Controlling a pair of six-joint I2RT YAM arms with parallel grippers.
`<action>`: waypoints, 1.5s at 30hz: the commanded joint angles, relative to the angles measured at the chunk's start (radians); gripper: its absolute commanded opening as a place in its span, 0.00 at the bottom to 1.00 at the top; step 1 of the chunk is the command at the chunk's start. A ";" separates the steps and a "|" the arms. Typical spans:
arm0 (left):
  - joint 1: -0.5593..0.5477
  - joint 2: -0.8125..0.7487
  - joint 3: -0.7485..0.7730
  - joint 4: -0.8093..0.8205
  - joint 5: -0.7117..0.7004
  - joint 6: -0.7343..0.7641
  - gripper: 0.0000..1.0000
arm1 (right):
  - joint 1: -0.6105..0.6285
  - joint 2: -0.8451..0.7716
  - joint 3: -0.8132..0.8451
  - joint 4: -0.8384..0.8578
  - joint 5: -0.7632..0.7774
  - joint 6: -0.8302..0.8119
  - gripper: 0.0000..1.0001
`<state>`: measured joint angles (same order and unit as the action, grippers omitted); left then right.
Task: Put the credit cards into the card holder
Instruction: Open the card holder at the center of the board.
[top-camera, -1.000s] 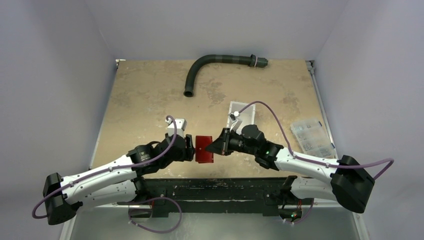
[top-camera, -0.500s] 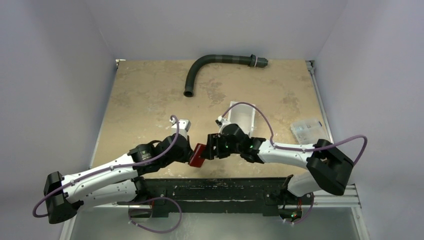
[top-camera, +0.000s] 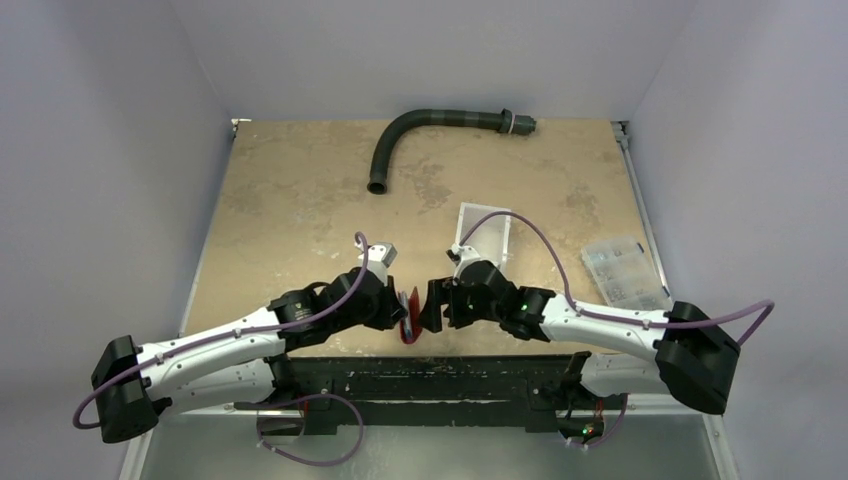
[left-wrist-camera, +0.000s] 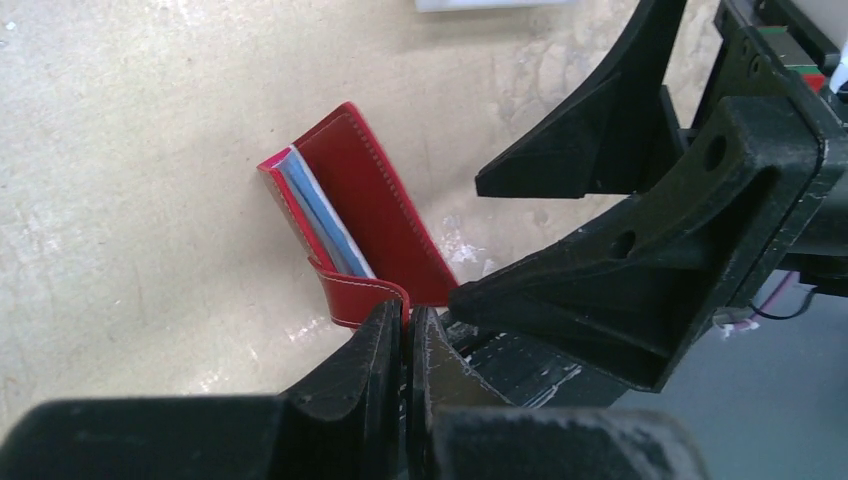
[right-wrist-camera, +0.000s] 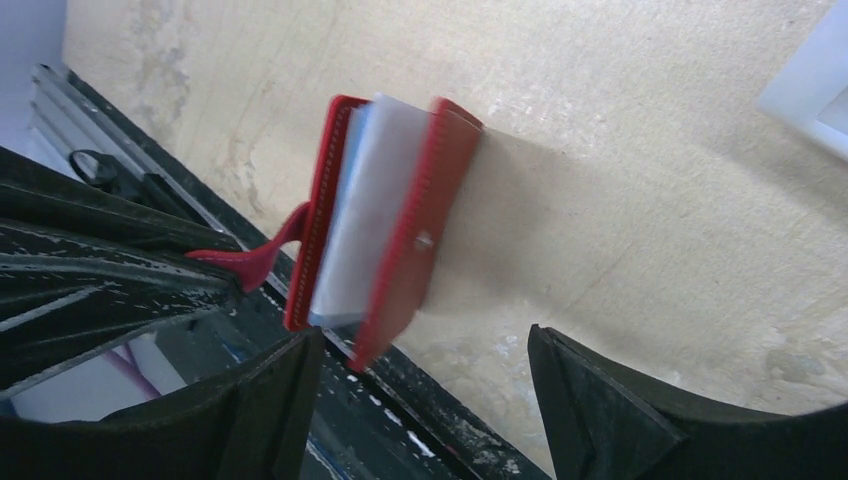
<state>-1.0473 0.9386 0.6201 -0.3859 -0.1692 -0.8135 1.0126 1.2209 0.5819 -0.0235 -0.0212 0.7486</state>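
Since one second ago the card holder (top-camera: 409, 322) has gone from broad face up in the right gripper to edge-up, the left jaws have closed and the right jaws have spread. Left gripper (left-wrist-camera: 405, 335): fingers pressed together, pinching the holder's red snap tab. The holder extends away from those fingertips, near the front edge of the table (top-camera: 300, 190). The top view shows it only as a thin red sliver between the two grippers. The left wrist view shows it partly folded with the credit cards (left-wrist-camera: 325, 215) as pale blue and whitish edges between its covers. The right wrist view shows the same stack from the other side. Whether its lower edge touches the table cannot be told. Right gripper (right-wrist-camera: 425, 352): jaws wide apart, one finger to each side of the holder's near end, not visibly touching it. Further right, the white bin (top-camera: 486, 232) lies beyond the right wrist, and the clear compartment box (top-camera: 625, 272) sits near the right edge, well apart from the holder.
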 joint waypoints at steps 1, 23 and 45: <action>0.000 -0.031 -0.019 0.089 0.037 -0.034 0.00 | 0.003 -0.028 -0.016 0.110 -0.042 0.038 0.83; -0.001 0.082 -0.042 -0.256 -0.364 -0.314 0.00 | 0.002 0.053 -0.086 0.241 -0.021 0.086 0.46; 0.000 0.112 -0.129 -0.139 -0.339 -0.321 0.00 | 0.014 0.254 -0.001 0.613 -0.301 0.136 0.51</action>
<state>-1.0473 1.0637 0.4969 -0.5640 -0.4950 -1.1259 1.0164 1.4307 0.5358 0.3706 -0.2024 0.8539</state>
